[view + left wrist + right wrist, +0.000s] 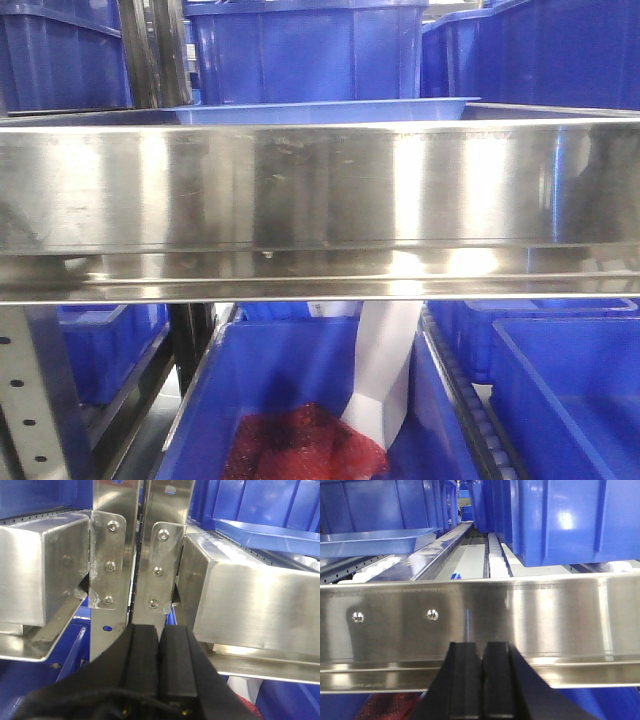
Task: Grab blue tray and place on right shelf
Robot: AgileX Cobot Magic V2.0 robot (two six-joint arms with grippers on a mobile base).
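The blue tray [330, 109] lies on the right shelf, and only its light blue rim shows above the shelf's shiny steel front edge [320, 190]. It also shows at the upper right of the left wrist view [265, 532] and at the upper left of the right wrist view [375, 542]. My left gripper [160, 632] is shut and empty, in front of the grey uprights [162, 565] at the shelf's left end. My right gripper [482, 647] is shut and empty, just in front of the steel front edge [530, 615]. Neither gripper touches the tray.
Deep dark-blue bins [300, 50] stand behind the tray, and one [570, 520] sits on the rollers to its right. Below the shelf are more dark-blue bins [560, 390], one holding red mesh [300, 445] and a white sheet [385, 375]. Another steel shelf [40, 570] adjoins on the left.
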